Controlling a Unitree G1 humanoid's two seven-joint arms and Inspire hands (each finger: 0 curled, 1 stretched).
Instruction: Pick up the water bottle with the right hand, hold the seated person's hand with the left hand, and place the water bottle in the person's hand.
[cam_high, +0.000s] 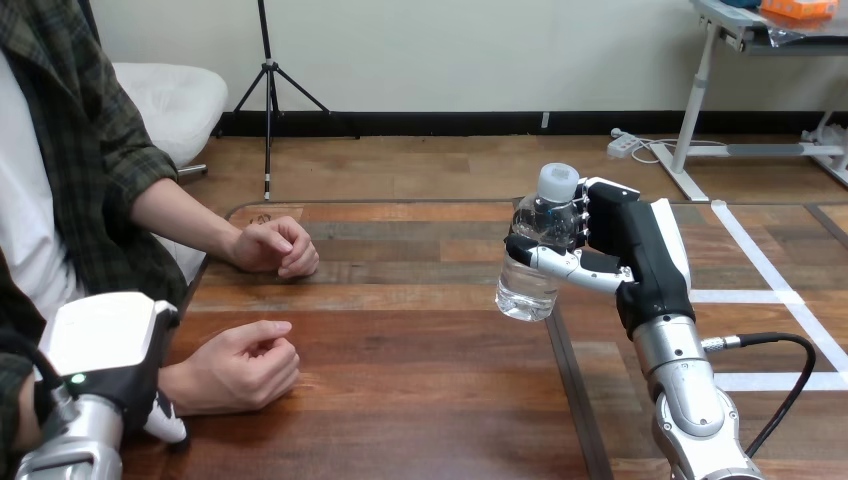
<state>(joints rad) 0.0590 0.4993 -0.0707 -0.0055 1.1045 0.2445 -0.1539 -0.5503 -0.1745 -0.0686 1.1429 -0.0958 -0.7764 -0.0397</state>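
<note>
We log right robot hand (640, 250) curled round water bottle (530, 275), centre-right | left robot hand (100, 345) lower left, beside person's lower hand (240, 365); grip we cannot tell

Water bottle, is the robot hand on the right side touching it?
Touching. The head view shows the right robot hand with its thumb and fingers curled round the water bottle, pressed against its clear sides.

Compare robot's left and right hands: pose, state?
Right hand is raised over the table, curled round the water bottle; left hand sits low at its near edge. Right hand is clear of the person; left hand is beside the person's nearer wrist, grip unclear. Both have white shells.
</note>
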